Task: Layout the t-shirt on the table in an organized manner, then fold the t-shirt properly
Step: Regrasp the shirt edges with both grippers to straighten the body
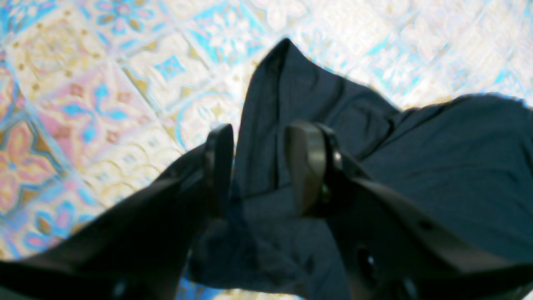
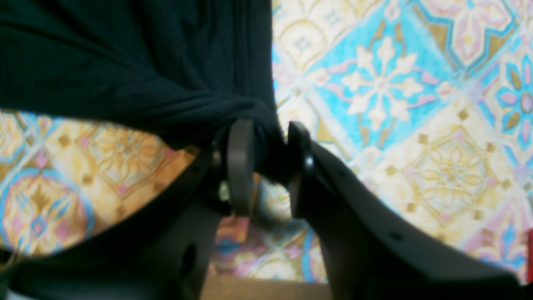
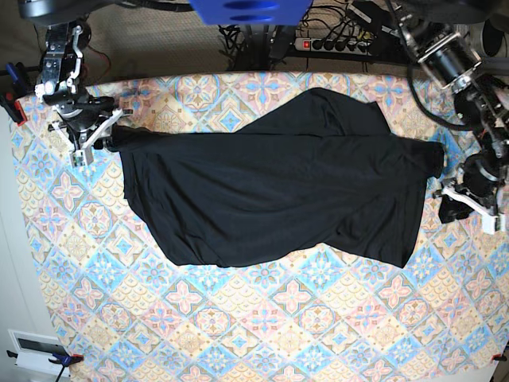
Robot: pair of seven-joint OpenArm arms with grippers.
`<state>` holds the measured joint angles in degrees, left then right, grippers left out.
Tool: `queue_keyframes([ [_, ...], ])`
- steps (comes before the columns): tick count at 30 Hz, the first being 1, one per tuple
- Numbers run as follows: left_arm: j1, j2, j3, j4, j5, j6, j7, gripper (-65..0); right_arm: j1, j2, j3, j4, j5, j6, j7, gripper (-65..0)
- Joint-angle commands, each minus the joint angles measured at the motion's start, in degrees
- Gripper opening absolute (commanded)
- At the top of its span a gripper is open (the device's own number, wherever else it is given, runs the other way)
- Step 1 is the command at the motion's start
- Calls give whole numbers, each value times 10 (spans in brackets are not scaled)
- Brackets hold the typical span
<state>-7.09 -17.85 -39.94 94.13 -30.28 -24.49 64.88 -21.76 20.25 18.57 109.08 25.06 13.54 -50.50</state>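
**Shirt stretched across the table, both claws at its ends**

Left gripper (image 1: 258, 166) – jaws spread, cloth between them, not pinched. Right gripper (image 2: 266, 160) – jaws parted around a bunched corner; real grip, cannot tell. The t-shirt (image 3: 270, 191) lies crosswise mid-table, rumpled, one part folded over. Judged light, limp, non-slippery; take it at hem corners or shoulders. Beyond, the table (image 3: 238, 326) – patterned cloth, cables behind.

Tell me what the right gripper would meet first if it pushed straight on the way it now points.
The large black soft fabric t-shirt: a bunched fold lies between the right gripper's parted jaws. Beyond it comes the pastel diamond-and-flower patterned table. Depth is hard to judge here.
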Motion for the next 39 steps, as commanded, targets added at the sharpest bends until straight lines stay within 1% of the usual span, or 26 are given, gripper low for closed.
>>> queue_keyframes([
  [1,-28,0,7,-14,14,0,-11,-416,8,8,5,11,5,1,15,-515],
  [2,-43,10,20,-41,35,0,-11,-416,11,8,5,11,5,1,16,-515],
  [5,-58,15,74,-102,76,0,-12,-416,24,8,3,11,7,1,16,-515],
  [10,-20,12,141,-114,84,0,-10,-419,47,8,0,11,7,1,13,-514],
  [14,43,-27,191,-90,83,0,-9,-460,58,8,0,11,7,1,11,-514],
  [16,88,-49,200,-68,82,-1,-11,-491,59,8,0,11,7,1,14,-514],
  [18,130,-62,203,-54,70,-1,-12,-513,73,8,-1,11,8,1,12,-514],
  [22,202,-93,201,-10,8,-1,-12,-518,88,7,-2,11,8,1,11,-514],
  [24,238,-109,200,22,-26,-1,-12,-519,98,7,-15,11,7,1,11,-514],
  [26,270,-126,200,53,-47,-1,-12,-520,108,7,-31,11,6,1,11,-514],
  [28,297,-134,200,76,-55,-1,-12,-520,117,7,-45,10,6,1,11,-514],
  [31,316,-134,195,96,-56,-1,-12,-521,127,7,-67,10,6,1,11,-514],
  [33,316,-130,156,97,-62,-1,-13,-521,135,7,-78,10,5,1,13,-514],
  [35,310,-111,95,97,-83,-1,-15,-520,149,7,-89,8,5,1,15,-514],
  [37,277,-95,52,97,-108,-1,-24,-521,161,6,-93,7,5,1,16,-514],
  [39,243,-86,28,94,-109,-1,-24,-521,168,-3,-98,5,5,1,17,-514],
])
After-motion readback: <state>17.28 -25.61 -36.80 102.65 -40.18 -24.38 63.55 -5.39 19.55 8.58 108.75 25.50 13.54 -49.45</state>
